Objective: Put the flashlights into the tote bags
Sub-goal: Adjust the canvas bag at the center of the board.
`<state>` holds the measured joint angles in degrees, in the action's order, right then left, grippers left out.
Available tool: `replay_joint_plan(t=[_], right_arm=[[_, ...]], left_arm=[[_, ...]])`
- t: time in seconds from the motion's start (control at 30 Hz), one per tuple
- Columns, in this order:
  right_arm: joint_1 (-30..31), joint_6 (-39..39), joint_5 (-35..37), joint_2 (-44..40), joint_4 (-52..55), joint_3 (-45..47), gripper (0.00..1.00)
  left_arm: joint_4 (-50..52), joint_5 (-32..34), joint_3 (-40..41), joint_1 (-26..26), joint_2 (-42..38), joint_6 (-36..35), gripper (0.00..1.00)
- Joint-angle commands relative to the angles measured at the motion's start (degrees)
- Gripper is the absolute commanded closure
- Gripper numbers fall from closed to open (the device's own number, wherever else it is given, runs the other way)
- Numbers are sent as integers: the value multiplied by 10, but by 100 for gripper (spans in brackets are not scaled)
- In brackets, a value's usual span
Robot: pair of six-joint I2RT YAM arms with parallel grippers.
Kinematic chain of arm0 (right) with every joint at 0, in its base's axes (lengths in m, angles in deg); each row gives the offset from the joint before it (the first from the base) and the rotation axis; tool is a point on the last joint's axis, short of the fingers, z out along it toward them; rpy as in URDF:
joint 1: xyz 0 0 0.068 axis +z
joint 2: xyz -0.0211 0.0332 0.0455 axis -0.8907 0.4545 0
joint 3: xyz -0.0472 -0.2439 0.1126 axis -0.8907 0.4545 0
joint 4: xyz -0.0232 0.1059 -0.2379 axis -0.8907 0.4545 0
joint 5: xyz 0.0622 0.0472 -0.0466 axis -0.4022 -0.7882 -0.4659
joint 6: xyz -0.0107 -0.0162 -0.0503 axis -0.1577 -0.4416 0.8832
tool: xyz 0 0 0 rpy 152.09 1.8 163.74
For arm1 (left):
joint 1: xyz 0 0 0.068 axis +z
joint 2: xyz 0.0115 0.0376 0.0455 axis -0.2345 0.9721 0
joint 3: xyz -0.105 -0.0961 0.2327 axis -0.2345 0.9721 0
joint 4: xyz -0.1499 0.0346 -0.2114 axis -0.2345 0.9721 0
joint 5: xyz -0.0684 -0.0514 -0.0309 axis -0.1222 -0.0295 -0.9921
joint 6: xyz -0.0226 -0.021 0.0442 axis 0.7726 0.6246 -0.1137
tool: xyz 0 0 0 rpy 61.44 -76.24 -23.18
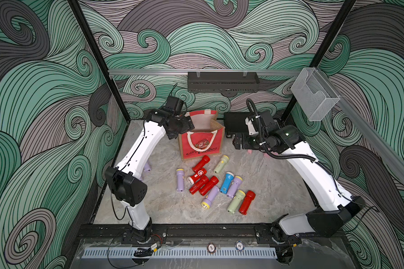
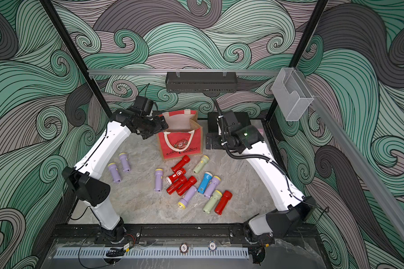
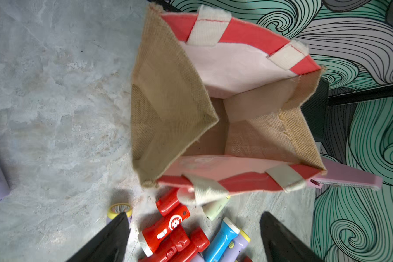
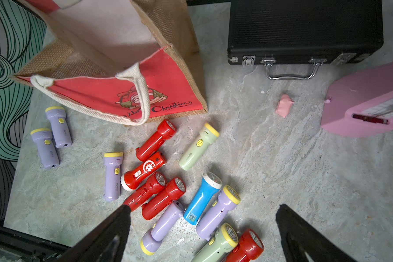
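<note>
The tote bag (image 1: 202, 145), red-fronted with tan sides and white rope handles, stands open at the back of the table; it shows too in a top view (image 2: 180, 146). In the left wrist view its tan side wall (image 3: 168, 102) folds inward and only bare lining shows inside. Several flashlights lie in a loose pile before it, among them a red one with a white emblem (image 1: 197, 175) (image 4: 145, 170) and a blue one (image 1: 226, 182) (image 4: 202, 199). Two lilac ones (image 2: 119, 167) lie beside the left arm. My left gripper (image 1: 183, 127) (image 3: 193, 215) hangs open and empty at the bag's left rim. My right gripper (image 1: 237, 139) (image 4: 203, 206) is open, right of the bag.
A black hard case (image 1: 234, 124) (image 4: 304, 31) lies behind the right gripper. A pink metronome (image 4: 368, 102) and a small pink lump (image 4: 284, 108) sit right of the bag. A black shelf (image 1: 223, 81) and a clear box (image 1: 313, 93) hang on the rails above.
</note>
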<state>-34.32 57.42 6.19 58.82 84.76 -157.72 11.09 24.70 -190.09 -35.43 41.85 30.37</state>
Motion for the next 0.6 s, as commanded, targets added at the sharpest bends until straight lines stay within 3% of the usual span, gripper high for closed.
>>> replay_joint_plan(t=[0.0, 0.4, 0.57], right_arm=[[-5, 27, -14, 19, 1, -34, 0], [-7, 42, -30, 48, 0, -79, 0], [-7, 41, -19, 44, -7, -78, 0]], left_arm=[[5, 33, -48, 3, 43, -26, 10], [27, 89, -122, 2, 121, -58, 16], [18, 90, -81, 3, 88, -80, 9]])
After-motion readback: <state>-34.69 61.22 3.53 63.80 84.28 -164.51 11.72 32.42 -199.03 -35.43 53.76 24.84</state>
